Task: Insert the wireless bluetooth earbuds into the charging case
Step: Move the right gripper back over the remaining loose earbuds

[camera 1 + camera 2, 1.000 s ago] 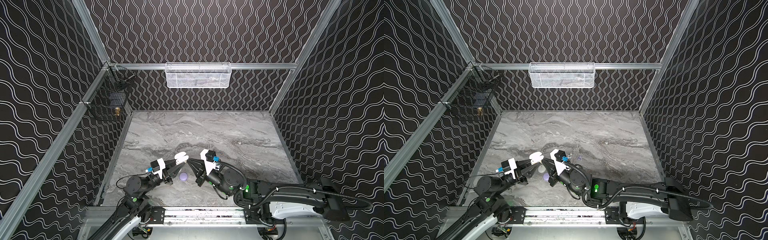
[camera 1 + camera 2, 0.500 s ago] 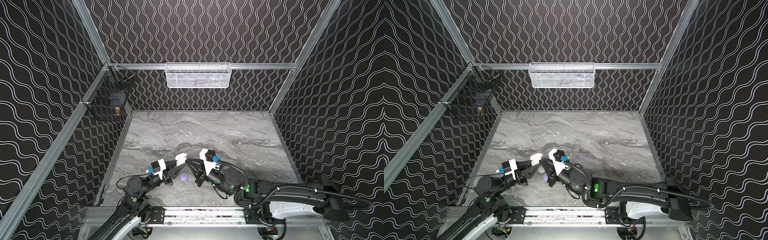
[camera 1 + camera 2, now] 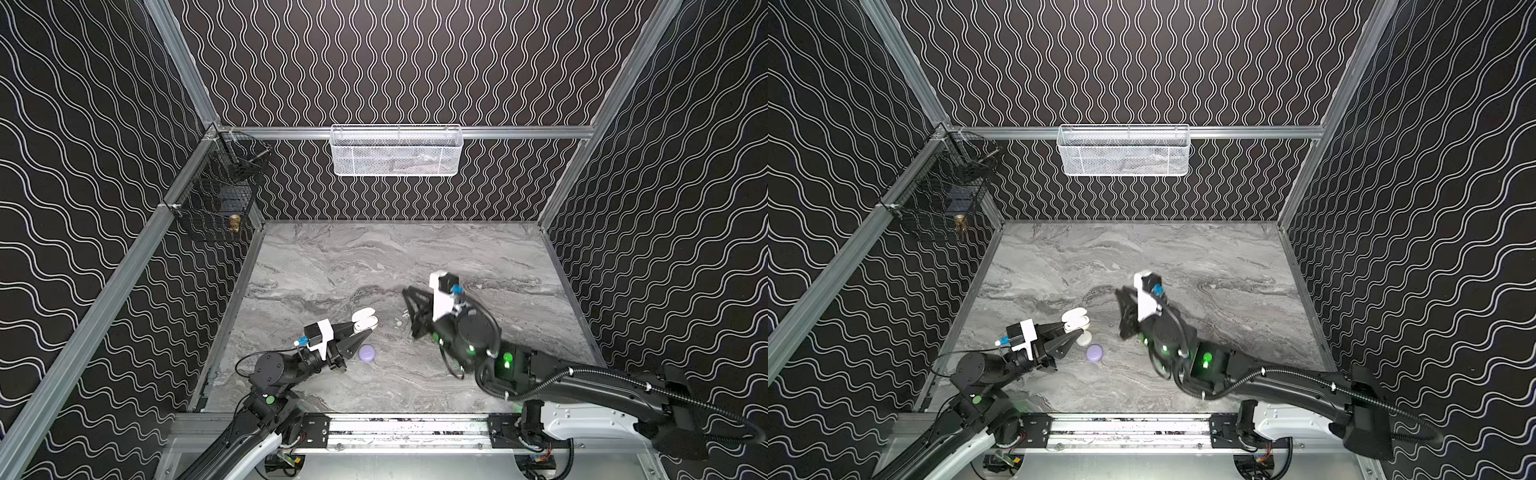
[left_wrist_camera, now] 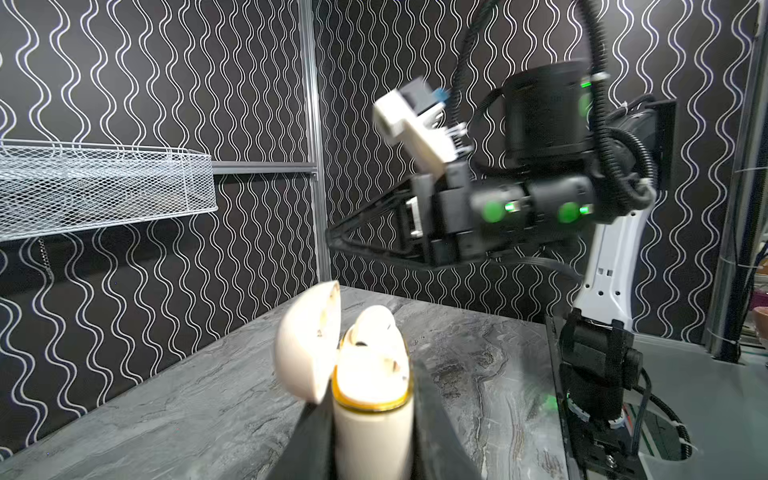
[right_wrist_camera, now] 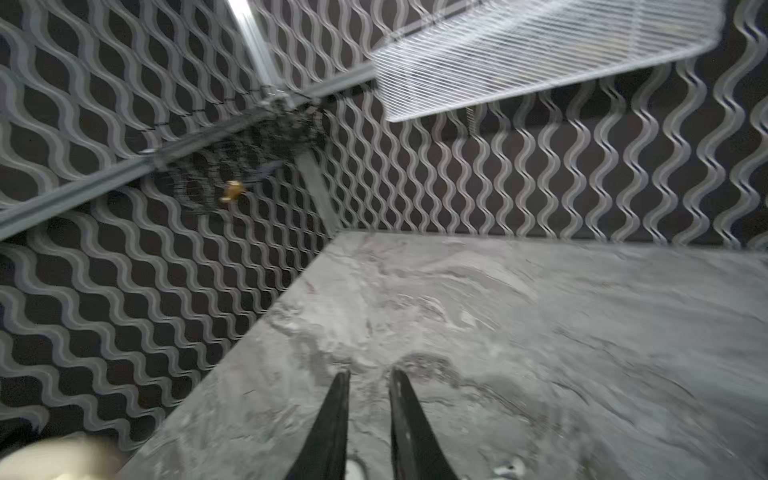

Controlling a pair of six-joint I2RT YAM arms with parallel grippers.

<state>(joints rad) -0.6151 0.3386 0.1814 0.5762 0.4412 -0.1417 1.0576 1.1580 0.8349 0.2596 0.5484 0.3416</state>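
You have just let go. Your right end effector (image 5: 370, 376), which a second ago sat nose to nose with the left one over the case, has swung away toward 1 to 2 o'clock. It now hangs above bare table (image 3: 374, 257), its jaws a little spread with nothing between them (that wrist view is smeared, so it is likely mid-swing).

What it left behind shows in the left wrist view. One earbud (image 4: 374, 322) stands in the mouth of the charging case (image 4: 374, 419), its head proud of the rim; the lid (image 4: 307, 345) is tipped back. The socket beside it looks empty, though I cannot be sure.

Your left end effector (image 3: 356, 334) has not budged. It pinches the case body at about 7 o'clock from the table's centre; a shut lavender case (image 3: 367, 353) lies on the table at 6 o'clock of it.

I read this as one bud delivered and not pressed fully home, with a second to fetch. Two pale specks, probably loose earbuds (image 3: 405, 316), lie on the table at 3 o'clock of the case, near your right end effector. Keep the left grip steady; a knock could tip the bud out.
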